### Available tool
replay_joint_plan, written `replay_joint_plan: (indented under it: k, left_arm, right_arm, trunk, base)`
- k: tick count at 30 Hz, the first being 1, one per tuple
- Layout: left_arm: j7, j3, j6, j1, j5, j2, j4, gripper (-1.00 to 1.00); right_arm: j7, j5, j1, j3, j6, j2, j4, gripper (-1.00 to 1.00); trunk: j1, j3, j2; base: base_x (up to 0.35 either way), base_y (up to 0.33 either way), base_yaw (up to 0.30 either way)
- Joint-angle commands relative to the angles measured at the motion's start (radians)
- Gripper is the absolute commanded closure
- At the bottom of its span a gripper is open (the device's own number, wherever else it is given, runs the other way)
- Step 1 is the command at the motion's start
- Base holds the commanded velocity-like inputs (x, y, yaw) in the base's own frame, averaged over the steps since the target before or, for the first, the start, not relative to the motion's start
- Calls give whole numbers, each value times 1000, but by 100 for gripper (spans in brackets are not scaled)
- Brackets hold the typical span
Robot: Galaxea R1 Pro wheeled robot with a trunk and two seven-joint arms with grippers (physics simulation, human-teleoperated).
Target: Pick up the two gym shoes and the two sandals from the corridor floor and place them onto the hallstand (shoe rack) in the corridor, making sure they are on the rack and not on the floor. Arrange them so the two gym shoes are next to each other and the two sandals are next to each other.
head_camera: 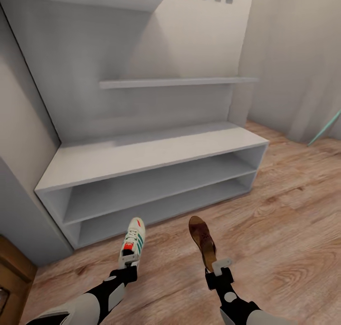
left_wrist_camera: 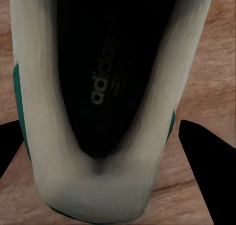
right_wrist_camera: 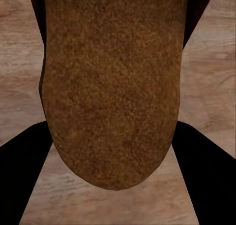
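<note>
In front of the robot, in the head view, the hallstand (head_camera: 156, 152) stands at about 12 o'clock, its low bench surface and the two open shelves under it bare of shoes. The left gripper (head_camera: 127, 260) holds one gym shoe (head_camera: 133, 242) by the heel, long axis running toward 12 o'clock, toe close to the lower shelf opening. The right gripper (head_camera: 219, 266) holds one sandal (head_camera: 202, 241) the same way, toe pointing toward 11 o'clock. Both lie above the corridor floor (head_camera: 284, 230), short of the rack; the left arm's load looks the nearer to it. The other gym shoe and sandal cannot be placed from here.

In the left wrist view, the gym shoe (left_wrist_camera: 98, 112) runs straight away between the two dark fingers (left_wrist_camera: 206, 166), which sit close against its heel sides, clamped on it as far as I can judge.

In the right wrist view, the sandal (right_wrist_camera: 113, 87) lies along the fingers (right_wrist_camera: 24, 171), which press against its heel edges, apparently gripping it.
</note>
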Motion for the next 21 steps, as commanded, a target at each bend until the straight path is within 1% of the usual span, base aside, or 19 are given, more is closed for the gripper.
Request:
replay_joint_plan:
  k: [1,5,8,21]
  left_arm:
    - [2,4,-4,-1,2,0,1,100]
    - [2,4,-4,-1,2,-1,1,100]
    - [2,4,-4,-1,2,-1,1,100]
    - [2,5,-3,-1,2,-1,1,100]
  right_arm:
    - [-8,8,0,3,-1,0,1,100]
    - [-8,8,0,3,-1,0,0,100]
    - [-8,8,0,3,-1,0,0,100]
    - [-8,9,-1,3,-1,0,0,100]
  trunk:
    - [0,-1,0]
    - [0,-1,0]
    - [0,-1,0]
    - [0,-1,0]
  base:
    - [-1,-124,297]
    - [0,-255,279]
    - [0,-326,147]
    - [0,-345,23]
